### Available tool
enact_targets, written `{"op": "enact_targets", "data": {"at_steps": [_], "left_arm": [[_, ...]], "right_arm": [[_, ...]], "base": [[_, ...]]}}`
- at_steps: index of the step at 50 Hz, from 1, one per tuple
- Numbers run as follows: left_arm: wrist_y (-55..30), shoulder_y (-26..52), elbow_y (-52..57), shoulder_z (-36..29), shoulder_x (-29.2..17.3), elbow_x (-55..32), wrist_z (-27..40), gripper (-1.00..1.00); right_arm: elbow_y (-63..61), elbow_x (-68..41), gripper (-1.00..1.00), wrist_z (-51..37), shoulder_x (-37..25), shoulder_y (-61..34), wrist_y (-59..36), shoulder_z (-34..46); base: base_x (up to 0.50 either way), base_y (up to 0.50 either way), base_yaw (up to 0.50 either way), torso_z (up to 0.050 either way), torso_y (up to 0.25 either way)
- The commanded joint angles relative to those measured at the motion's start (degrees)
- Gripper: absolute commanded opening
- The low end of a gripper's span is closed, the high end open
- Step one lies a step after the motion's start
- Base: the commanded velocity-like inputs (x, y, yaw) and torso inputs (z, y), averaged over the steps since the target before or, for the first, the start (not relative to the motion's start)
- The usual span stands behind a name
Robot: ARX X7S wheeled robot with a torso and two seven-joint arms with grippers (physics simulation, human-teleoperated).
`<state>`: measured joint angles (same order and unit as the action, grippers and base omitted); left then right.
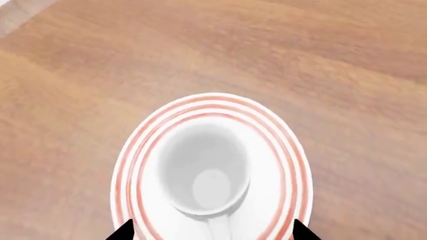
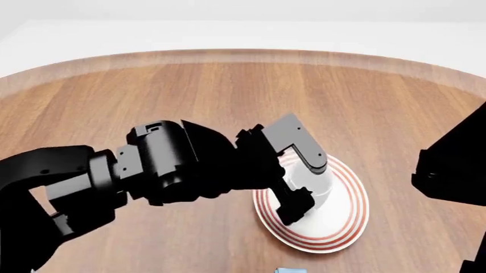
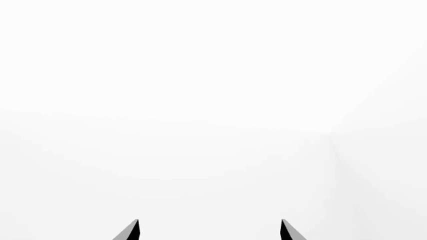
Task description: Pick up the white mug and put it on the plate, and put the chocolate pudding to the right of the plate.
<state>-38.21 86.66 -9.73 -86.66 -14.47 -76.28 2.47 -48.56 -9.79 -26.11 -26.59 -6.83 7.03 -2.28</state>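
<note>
head view: looking forward and down over the table (image 2: pixel 227 85) from well above | left wrist view: looking straight down, close over the plate (image 1: pixel 293 165) and mug (image 1: pixel 203 167), both also showing in the head view | right wrist view: facing only blank white

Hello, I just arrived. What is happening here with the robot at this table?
The white mug stands upright on the plate, which lies on the wooden table. The left gripper is above the mug, and its two fingertips are wide apart, so it does not hold the mug. The right gripper is open too and faces only a blank white background. A small blue edge shows at the bottom of the head view, too little to identify. The chocolate pudding is not clearly visible.
</note>
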Motion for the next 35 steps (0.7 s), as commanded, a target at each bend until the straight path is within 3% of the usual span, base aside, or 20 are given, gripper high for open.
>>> {"op": "enact_targets", "data": {"at_steps": [1,13,35], "left_arm": [[0.30,2.04,5.15,3.34,-2.89,-0.98,-0.41,1.00],[1.00,3.15,9.63,5.07,-7.67,-1.59,0.09,1.00],[8.47,1.53,17.85,12.40,-21.10,-4.61,-0.53,1.00]], "right_arm": [[-0.27,1.00,1.00,1.21,0.96,-0.25,-0.34,-1.07],[-0.16,1.01,1.00,1.11,0.89,-0.20,-0.23,-0.81],[-0.17,1.14,1.00,0.94,0.76,0.14,0.12,-0.48]], "base": [[0.00,0.00,0.00,0.000,0.000],[0.00,0.00,0.00,0.000,0.000],[0.00,0.00,0.00,0.000,0.000]]}}
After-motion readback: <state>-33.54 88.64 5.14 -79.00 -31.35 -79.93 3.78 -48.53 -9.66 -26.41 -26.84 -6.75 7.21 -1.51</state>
